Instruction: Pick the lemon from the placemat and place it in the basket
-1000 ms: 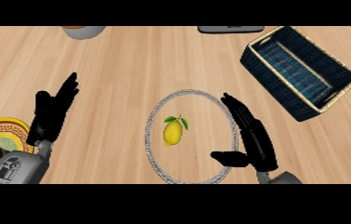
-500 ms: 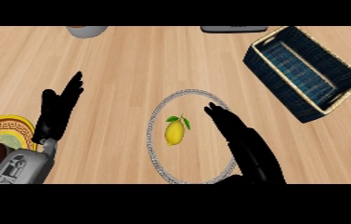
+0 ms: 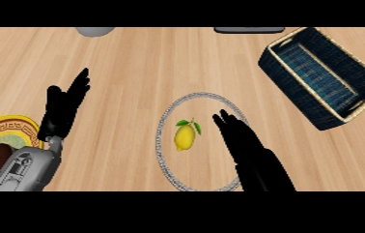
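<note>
A yellow lemon (image 3: 185, 137) with green leaves lies on the round grey-rimmed placemat (image 3: 171, 113), left of its middle. My right hand (image 3: 246, 149) hovers over the placemat's right half, fingers straight and pointing away, just right of the lemon and apart from it. The dark blue woven basket (image 3: 276, 66) sits at the upper right, holding nothing. My left hand (image 3: 63, 110) rests open at the left, fingers up.
A yellow patterned plate (image 3: 20, 129) with food shows at the left edge beside my left forearm. A grey bowl (image 3: 95, 31) and a dark flat object (image 3: 249, 30) sit at the counter's far edge.
My right hand has swung left over the placemat, closer to the lemon, with its fingers straightened. The lemon and the left hand have stayed put.
</note>
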Available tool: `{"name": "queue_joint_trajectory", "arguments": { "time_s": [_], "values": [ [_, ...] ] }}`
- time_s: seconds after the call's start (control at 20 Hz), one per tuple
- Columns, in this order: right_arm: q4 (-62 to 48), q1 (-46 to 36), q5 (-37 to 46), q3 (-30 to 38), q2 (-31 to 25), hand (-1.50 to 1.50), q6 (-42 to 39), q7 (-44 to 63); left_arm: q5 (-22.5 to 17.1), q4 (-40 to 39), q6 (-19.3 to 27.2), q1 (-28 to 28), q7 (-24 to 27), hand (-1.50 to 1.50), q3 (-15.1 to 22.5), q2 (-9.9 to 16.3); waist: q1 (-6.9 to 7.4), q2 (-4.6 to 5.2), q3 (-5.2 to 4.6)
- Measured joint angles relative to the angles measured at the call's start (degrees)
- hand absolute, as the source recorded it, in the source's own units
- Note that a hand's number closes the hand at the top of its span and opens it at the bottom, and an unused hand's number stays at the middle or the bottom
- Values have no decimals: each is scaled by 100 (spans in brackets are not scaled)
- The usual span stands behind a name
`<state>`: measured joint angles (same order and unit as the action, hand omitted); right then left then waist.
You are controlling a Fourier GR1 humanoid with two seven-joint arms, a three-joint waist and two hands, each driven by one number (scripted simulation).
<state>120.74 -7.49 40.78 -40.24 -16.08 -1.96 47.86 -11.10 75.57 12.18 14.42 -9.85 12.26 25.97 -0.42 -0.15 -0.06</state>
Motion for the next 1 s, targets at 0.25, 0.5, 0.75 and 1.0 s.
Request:
{"name": "queue_joint_trajectory", "arguments": {
  "time_s": [0.25,0.5,0.75,1.0],
  "values": [
    [-470,15,419,99,388,-150,147,-177,251,117,-57,-124,-53,0,-105,-202,33,8,5],
    [-859,84,524,245,691,-150,137,-500,422,101,-280,-209,5,0,-348,-349,40,13,6],
    [-1583,147,608,371,956,-150,396,-1085,633,203,-345,-199,-116,0,-494,-501,44,14,7],
    [-2351,33,770,573,1263,-150,648,-1553,880,176,-417,-271,-73,0,-576,-714,47,16,7]
  ]
}}
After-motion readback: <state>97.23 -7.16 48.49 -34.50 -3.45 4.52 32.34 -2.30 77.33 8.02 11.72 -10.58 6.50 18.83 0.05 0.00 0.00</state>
